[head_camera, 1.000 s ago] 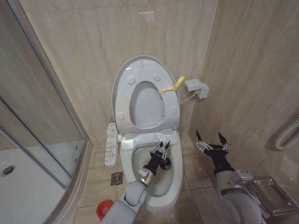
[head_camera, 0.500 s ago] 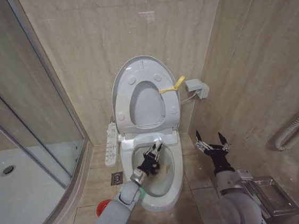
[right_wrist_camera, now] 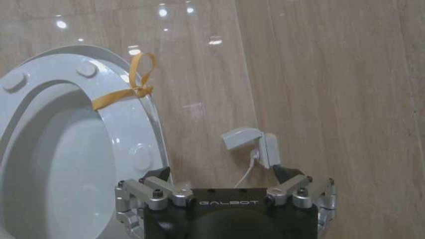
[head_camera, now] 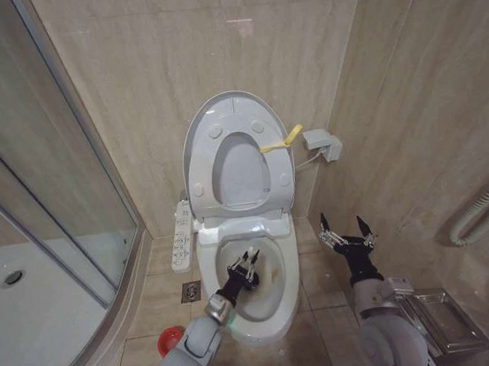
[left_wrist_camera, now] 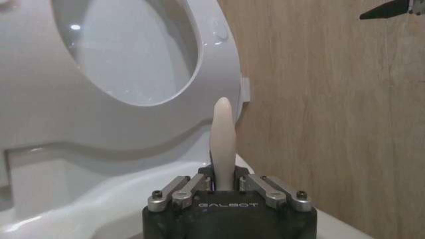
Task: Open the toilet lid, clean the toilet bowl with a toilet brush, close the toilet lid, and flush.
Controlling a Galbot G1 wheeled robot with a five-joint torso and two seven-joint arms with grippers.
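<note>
Left gripper (head_camera: 247,259) inside toilet bowl (head_camera: 279,306), pinching toilet brush (left_wrist_camera: 222,144) (white handle); right gripper (head_camera: 346,229) beside bowl, fingers spread wide; toilet lid (head_camera: 198,140) up

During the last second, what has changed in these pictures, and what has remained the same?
The left gripper, shut on the toilet brush, drew back over the toilet bowl, from near the rear rim toward the robot and a little to its left. The right gripper stayed beside the bowl with its jaws open. The toilet lid stayed raised against the wall, and the red cup stayed on the floor.
</note>
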